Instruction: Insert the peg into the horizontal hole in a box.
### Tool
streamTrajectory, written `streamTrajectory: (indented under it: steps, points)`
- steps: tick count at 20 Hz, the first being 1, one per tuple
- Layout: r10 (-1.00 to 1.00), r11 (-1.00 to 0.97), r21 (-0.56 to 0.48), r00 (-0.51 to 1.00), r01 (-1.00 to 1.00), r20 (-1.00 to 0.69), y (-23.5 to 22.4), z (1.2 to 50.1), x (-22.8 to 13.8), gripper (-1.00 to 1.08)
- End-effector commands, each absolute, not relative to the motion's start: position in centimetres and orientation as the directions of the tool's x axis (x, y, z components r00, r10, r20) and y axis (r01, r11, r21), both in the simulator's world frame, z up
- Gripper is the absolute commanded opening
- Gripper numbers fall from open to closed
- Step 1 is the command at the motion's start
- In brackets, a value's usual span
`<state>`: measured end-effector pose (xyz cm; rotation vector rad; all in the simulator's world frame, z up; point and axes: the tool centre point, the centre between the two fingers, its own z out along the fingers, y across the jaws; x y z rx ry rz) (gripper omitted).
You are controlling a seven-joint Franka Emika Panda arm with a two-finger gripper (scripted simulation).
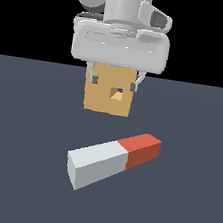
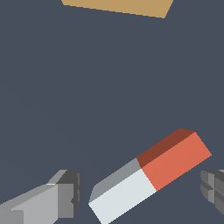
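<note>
Gripper hangs with fingers spread wide, holding nothing; peg lies flat on the floor below, between them. Box sits beyond, top hidden behind the hand, hole visible, mostly cropped in wrist view.

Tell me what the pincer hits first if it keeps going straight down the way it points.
Probably the peg, lying flat between the open pincer fingers in the wrist view; otherwise the floor. Depth is uncertain.
</note>
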<state>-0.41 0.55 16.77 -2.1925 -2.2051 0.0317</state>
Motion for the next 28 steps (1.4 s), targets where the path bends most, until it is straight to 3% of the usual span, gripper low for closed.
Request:
streamTrajectory:
  steps: [1,13,28]
  points:
    - [1.000,0.006,-0.037,-0.006,0.999,0.008,0.5,16.8,-0.4,1.00]
    - [0.993,-0.117,-0.033,0.117,0.993,0.005,-0.6,15.5,0.1,1.00]
    - [0.832,-0.554,-0.014,0.554,0.832,-0.002,-5.3,10.9,0.6,1.00]
